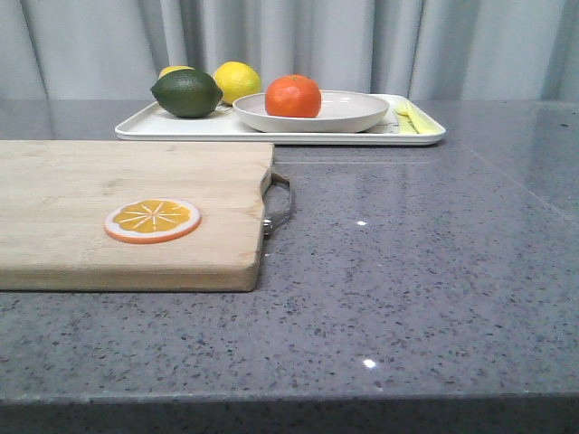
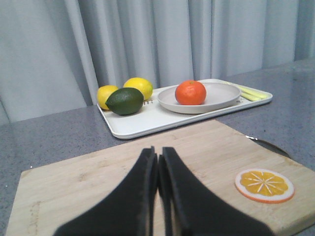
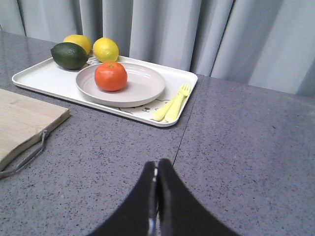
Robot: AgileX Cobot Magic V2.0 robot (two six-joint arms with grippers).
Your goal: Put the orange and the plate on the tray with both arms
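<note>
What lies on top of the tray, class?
On the tray: the plate holding the orange, a dark green lime, two lemons, yellow cutlery. The tray surface under the plate is hidden.

Robot body shows only in the two wrist views; none of it appears in the front view. Left gripper (image 2: 157,169): two matte black fingers (image 2: 135,196), smooth and broad at the base, curving inward and tapering to narrow tips, with flat inner faces. Right gripper (image 3: 156,172): same build, two matte black fingers (image 3: 174,206) with the same curved, tapering outline. No screws, cables, labels or markings visible on either pair. Surface finish looks like plain moulded plastic.
</note>
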